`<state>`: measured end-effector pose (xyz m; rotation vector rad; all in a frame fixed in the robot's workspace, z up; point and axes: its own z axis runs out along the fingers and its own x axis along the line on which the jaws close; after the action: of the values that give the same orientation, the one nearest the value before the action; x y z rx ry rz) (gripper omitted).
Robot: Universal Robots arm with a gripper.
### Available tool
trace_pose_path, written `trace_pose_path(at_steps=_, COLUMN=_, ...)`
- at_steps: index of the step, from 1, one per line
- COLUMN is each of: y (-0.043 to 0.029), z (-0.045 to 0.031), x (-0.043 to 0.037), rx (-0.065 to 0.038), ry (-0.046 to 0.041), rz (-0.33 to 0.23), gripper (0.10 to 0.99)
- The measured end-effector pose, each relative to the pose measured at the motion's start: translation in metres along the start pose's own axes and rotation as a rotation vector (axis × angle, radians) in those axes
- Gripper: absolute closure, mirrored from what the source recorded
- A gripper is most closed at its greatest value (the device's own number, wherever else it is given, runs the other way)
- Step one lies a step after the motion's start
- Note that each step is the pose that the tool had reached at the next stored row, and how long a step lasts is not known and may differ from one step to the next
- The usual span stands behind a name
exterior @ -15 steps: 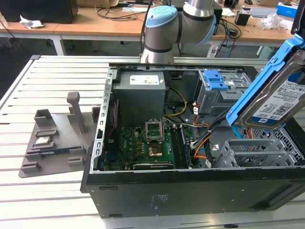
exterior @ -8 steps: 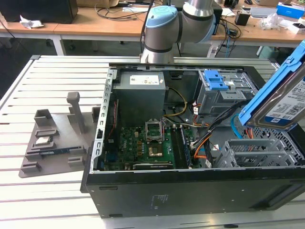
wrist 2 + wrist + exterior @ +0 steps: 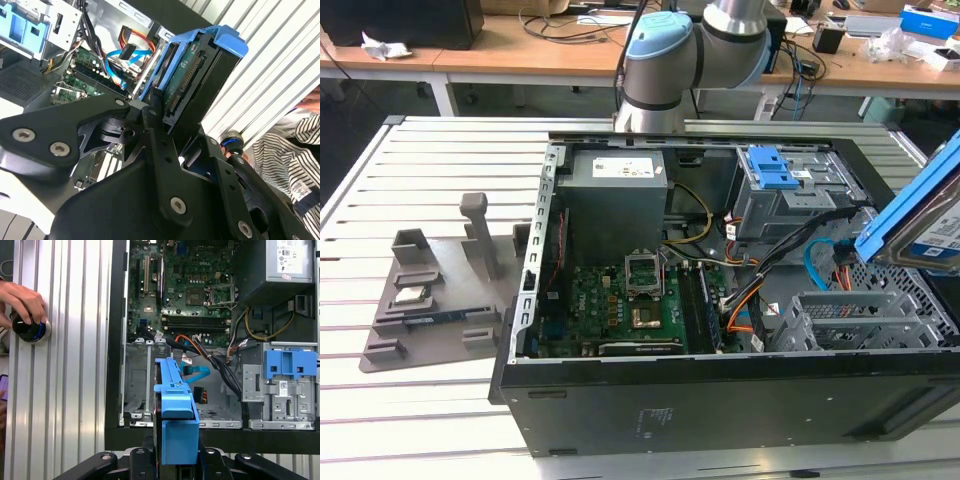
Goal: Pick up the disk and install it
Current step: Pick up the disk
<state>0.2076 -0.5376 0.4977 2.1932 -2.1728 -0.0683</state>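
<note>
Over the open computer case (image 3: 720,405), at the exterior view's three o'clock edge: clenching the disk (image 3: 918,215) in the claw (image 3: 175,117).
Holding the blue-framed disk tilted, near the grey drive cage (image 3: 850,318) at three o'clock of the motherboard (image 3: 620,300) and not yet seated in it. Pinching the disk's end between black fingers (image 3: 155,130) in the second wrist view. Leaving a grey fixture tray (image 3: 420,300) well apart at nine o'clock on the slatted surface (image 3: 440,160). Sharing that surface with a person's hand (image 3: 22,300) resting on a round black knob (image 3: 30,330).
</note>
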Motion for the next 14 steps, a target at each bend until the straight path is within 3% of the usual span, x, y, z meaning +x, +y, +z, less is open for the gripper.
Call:
trace_pose_path(at_steps=4, y=-0.0176, z=-0.0012, x=0.0001, rx=0.000, ry=0.0001, rz=0.000, gripper=0.718)
trace_pose_path(at_steps=6, y=-0.0225, z=-0.0012, x=0.0002, rx=0.000, ry=0.0000, rz=0.000, gripper=0.718)
trace_pose_path(at_steps=14, y=-0.0253, z=0.0064, x=0.0001, rx=0.000, ry=0.0002, rz=0.000, gripper=0.718)
